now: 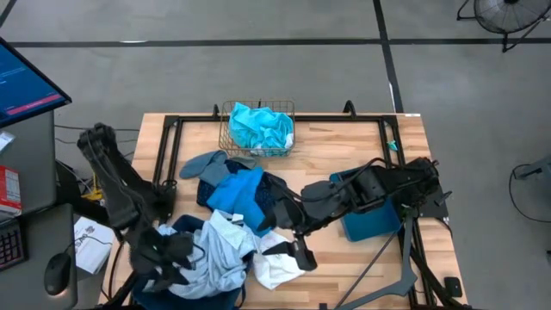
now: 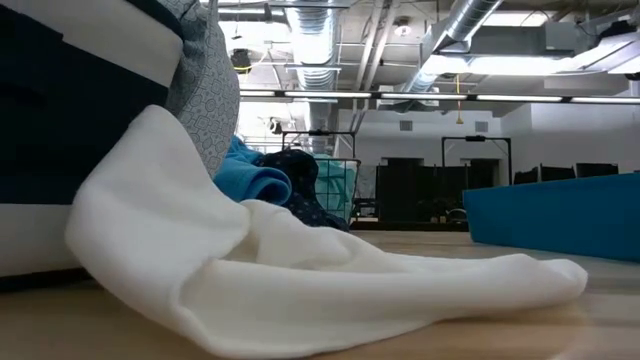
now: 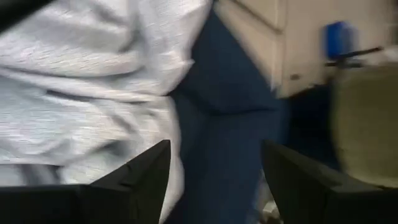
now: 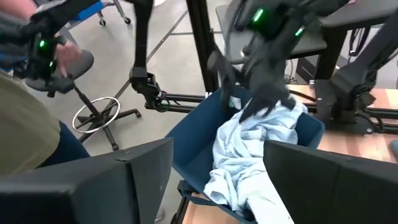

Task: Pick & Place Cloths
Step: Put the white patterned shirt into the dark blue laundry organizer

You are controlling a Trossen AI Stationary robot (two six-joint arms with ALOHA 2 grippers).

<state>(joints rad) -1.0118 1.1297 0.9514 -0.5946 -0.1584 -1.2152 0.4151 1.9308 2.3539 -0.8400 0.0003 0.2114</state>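
Left tool (image 3: 217, 180): the two dark fingers stand apart and grasp nothing. It hangs over the pale grey-blue cloth (image 1: 211, 254), a soft, crumpled garment lying in a rigid dark bin (image 4: 186, 143) at the front left corner of the desk (image 1: 413, 138).

Right tool (image 4: 217, 174): released, fingers wide apart with nothing between them. It hangs high above the white cloth (image 1: 277, 269) at the front of the desk.

Check the cloths as follows:
- One turquoise cloth (image 1: 258, 127), bunched, inside the gold wire basket (image 1: 228, 138) at the far edge of the desk.
- One bright blue cloth (image 1: 237, 191), folded loosely, at mid-desk.
- One navy cloth (image 1: 277, 196) with small dots, touching the bright blue one.
- One grey-blue cloth (image 1: 205, 164), rounded in outline, just behind the bright blue one.
- The white cloth, smooth and thick, lying in loose folds on the wood in the low view.

You can count a second bin (image 1: 370, 222), teal, smooth plastic, on the right side of the desk under the right arm
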